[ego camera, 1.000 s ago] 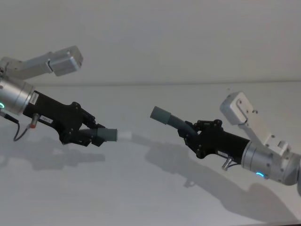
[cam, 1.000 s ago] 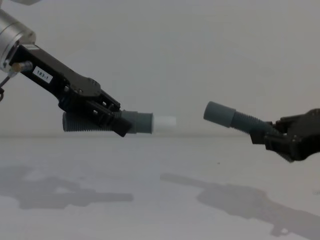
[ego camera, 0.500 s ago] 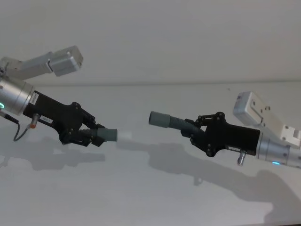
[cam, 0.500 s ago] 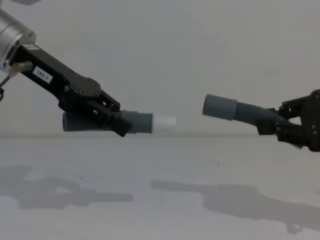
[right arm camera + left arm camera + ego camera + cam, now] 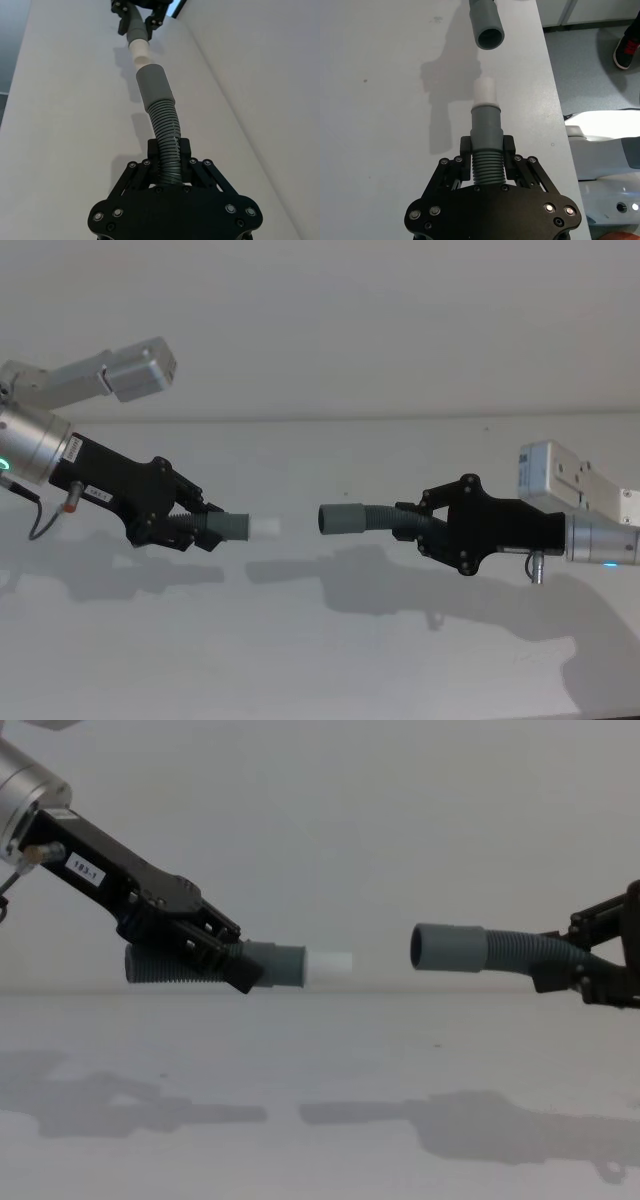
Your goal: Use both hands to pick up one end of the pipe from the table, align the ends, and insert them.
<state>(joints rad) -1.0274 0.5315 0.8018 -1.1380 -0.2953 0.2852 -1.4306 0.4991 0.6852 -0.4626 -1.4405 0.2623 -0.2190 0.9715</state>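
My left gripper point(image 5: 205, 530) point(image 5: 235, 965) point(image 5: 486, 150) is shut on one ribbed dark grey pipe piece point(image 5: 160, 963), held in the air above the white table point(image 5: 320, 640). Its grey cuff point(image 5: 280, 965) ends in a narrower white tip point(image 5: 262, 528) point(image 5: 484, 90) pointing right. My right gripper point(image 5: 410, 525) point(image 5: 552, 965) point(image 5: 170, 150) is shut on the other pipe piece point(image 5: 515, 950) point(image 5: 167, 130). That piece's wide open cuff point(image 5: 340, 518) point(image 5: 448, 948) point(image 5: 487, 25) faces the white tip across a short gap, roughly level with it.
Shadows of both arms fall on the table point(image 5: 320, 1070) below. The left wrist view shows the table's edge point(image 5: 555, 100), grey floor beyond, a person's shoe point(image 5: 626, 50) and a white machine body point(image 5: 610, 145). A grey arm link point(image 5: 135, 368) sits upper left.
My right gripper has moved right and levelled out, bringing its pipe piece from a raised slant to horizontal with the cuff facing the white tip. The left gripper has held still.
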